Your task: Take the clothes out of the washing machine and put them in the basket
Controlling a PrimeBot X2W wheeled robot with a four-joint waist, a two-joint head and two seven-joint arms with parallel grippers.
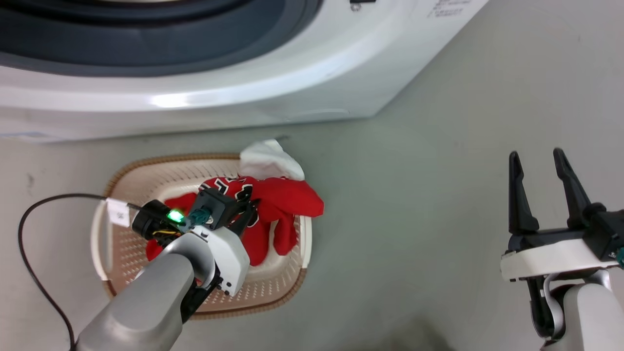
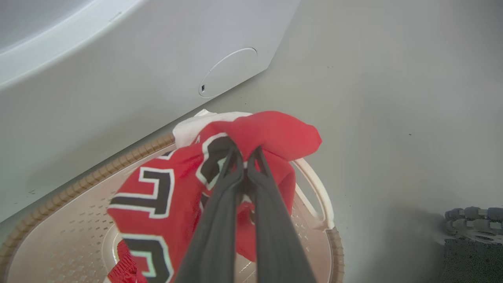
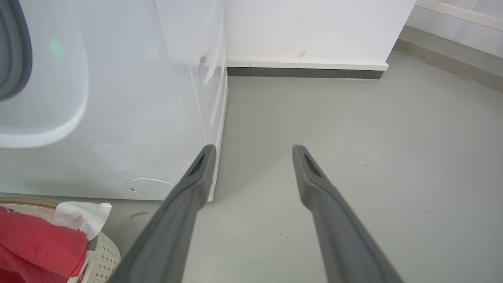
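Between the closed fingers of the left gripper (image 2: 245, 151), a fold of the red jersey (image 2: 153, 196) is being pinched near its upper edge; the cloth is bunching around the tips and sagging down into the basket (image 2: 98, 173), with one red flap and a white part (image 1: 268, 161) spilling over the rim on the side nearest the washing machine (image 1: 243, 97).

The jersey is looking light, soft and limp, so it is likely to be draping and trailing rather than holding any shape; a thick gather near the middle seems a safer hold than a loose hem, since thin fabric could be slipping out of narrow fingers.

Black lettering (image 2: 159, 188) with white outlines is showing on the red; the folds are breaking it up, so no whole word is readable. Small print (image 1: 448, 7) on the machine's front and marks on a white tag (image 1: 118, 212) on the arm's black cable (image 1: 29, 263) are too small to read.

Well to the side, the right gripper (image 1: 536, 158) is hanging over bare grey floor (image 1: 414, 195), its fingers spread and holding nothing.
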